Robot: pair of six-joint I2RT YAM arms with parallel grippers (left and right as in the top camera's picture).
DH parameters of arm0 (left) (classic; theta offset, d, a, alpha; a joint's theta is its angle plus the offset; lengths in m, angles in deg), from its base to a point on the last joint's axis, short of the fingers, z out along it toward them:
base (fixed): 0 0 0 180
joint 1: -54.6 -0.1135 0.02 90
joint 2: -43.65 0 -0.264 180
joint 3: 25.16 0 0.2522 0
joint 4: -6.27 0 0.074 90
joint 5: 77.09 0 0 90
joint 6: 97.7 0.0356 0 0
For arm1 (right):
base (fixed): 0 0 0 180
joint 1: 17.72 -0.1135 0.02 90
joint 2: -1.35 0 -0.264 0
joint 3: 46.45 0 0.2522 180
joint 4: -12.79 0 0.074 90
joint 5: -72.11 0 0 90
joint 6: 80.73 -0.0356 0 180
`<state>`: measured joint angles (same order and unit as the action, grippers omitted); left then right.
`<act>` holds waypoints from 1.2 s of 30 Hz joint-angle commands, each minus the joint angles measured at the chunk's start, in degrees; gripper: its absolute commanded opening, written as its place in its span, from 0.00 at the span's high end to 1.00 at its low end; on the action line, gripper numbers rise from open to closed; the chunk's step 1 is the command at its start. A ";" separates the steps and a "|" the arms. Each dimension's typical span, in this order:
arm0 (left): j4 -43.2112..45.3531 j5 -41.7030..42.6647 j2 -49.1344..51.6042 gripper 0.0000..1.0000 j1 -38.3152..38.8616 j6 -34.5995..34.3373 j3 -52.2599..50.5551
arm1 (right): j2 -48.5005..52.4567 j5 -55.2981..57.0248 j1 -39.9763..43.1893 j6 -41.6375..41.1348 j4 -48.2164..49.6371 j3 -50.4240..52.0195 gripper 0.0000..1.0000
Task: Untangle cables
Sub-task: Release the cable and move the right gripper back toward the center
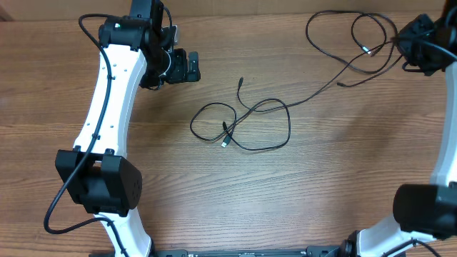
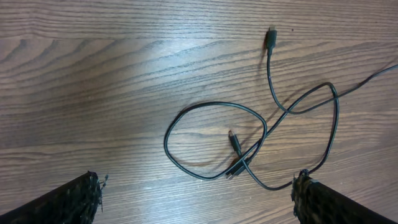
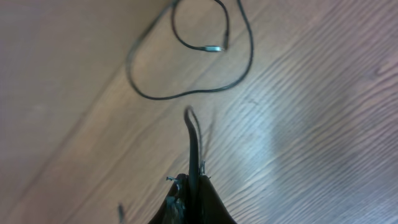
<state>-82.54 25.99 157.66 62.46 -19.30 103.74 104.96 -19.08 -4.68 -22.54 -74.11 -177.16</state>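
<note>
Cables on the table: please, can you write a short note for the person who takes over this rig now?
Left gripper: fingers open, empty, clear of the crossed loops.
Right gripper: shut on a cable at the far right.
Cables: crossed loops in the middle of the table; looser loops by the right gripper; one strand joins them.
Done: one cable gripped.
Left to do: uncross the crossed loops, separate the cables.

My thin black cables lie slack on the wood, crossing in two overlapping loops at the middle, with small metal-tipped plugs inside and just above them. One strand trails to more loops at the far right, where my right gripper pinches it.
</note>
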 commanded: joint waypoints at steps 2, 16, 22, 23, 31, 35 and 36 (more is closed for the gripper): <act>0.07 -0.13 0.26 0.00 0.09 -0.42 0.37 | 2.14 5.95 0.11 0.07 -0.72 -0.39 0.96; 0.04 -0.15 0.26 0.00 0.09 -0.39 0.37 | 4.57 32.52 0.35 -10.21 1.62 6.40 0.96; 0.02 -0.15 0.26 0.00 0.07 -0.39 0.35 | 7.80 34.82 2.58 -10.19 5.55 9.75 0.92; 0.02 -0.15 0.26 0.00 0.07 -0.39 0.35 | 8.39 34.80 3.15 -10.19 5.64 9.75 0.92; 0.17 -0.13 0.26 0.00 0.07 -0.42 0.37 | 12.39 31.95 8.72 -10.14 7.08 9.75 0.94; 0.28 -0.13 0.26 0.00 0.07 -0.42 0.35 | 13.22 31.74 9.99 -10.16 7.21 9.75 0.89; 0.24 -0.13 0.26 0.00 0.07 -0.42 0.35 | 13.40 31.74 10.21 -10.16 7.45 9.75 0.84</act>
<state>-82.52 25.99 157.66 62.46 -19.32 103.74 117.90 12.81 5.13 -32.33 -67.38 -167.50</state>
